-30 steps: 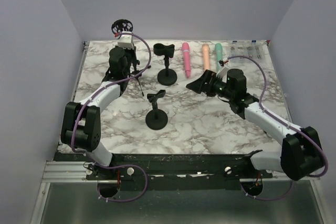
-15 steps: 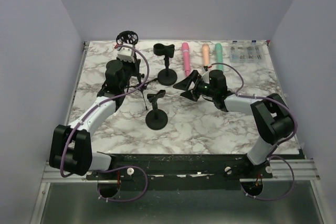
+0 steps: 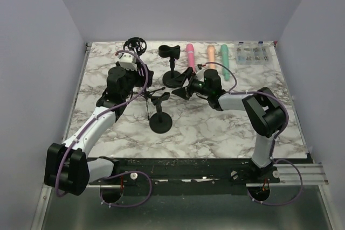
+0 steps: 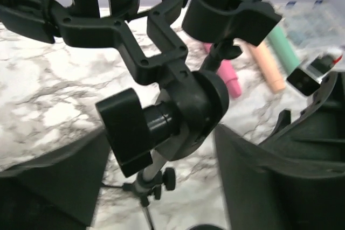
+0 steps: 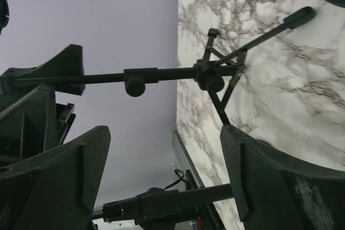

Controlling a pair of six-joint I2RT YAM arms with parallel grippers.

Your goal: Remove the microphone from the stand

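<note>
We see the left gripper at the tripod, which stands on the marble table. In the left wrist view its fingers sit one on each side of the tripod's swivel joint. The black knob is beside them and the thin pole runs down between them. They are set apart, but we cannot tell whether they press on the joint or only flank it. The shock mount tops the tripod, at its far end as seen from above.

Just right of the tripod's legs stands the front stand, a round base with a clip on top. Further right of the tripod and further back is the rear stand, of the same kind. Its clip shows close behind the tripod's joint in the left wrist view.

Further right of the tripod again is the right gripper, jaws spread wide and holding nothing. It points toward the tripod, which shows in the gap between the fingers in its own camera.

The microphones lie flat on the table well right of the tripod, side by side near the back edge: pink mic, peach mic, green mic. Farthest from the tripod, at the back right, sits a clear box.
</note>
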